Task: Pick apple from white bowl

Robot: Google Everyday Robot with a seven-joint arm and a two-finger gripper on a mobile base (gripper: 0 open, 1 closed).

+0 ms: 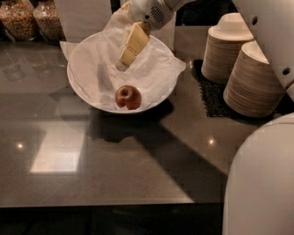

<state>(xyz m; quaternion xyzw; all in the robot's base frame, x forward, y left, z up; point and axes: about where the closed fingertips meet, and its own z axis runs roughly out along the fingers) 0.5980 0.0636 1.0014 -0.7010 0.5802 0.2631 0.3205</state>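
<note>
End effector: the end effector (122,64) hung over the rear half of the white bowl (75,91). It was tilted, with its beige tip pointing down and to the left, well above the paper lining. It was wide open.
Apple: the apple (128,97) lay inside the white bowl, on the paper at the near side of the bottom. It was red with a yellowish patch, its dimpled end facing up. It was apart from the end effector and nearer the camera than its tip.
White bowl: it stood on the dark surface (115,170), lined with crinkled white paper (156,69) whose corners stuck out past the rim at left and right.
Arm: the white arm (151,11) came in from the top edge, above the bowl's far rim.
Stacks: two stacks of beige bowls (251,82) stood upside down to the right of the white bowl, not touching it. A black mat (211,98) lay under and beside them.
Jars: two jars (20,18) with grainy brown contents stood in the top left corner.
Robot body: a large white rounded part (262,183) filled the lower right corner.
Surface: glossy, with light patches and the bowl's shadow on the near side.
</note>
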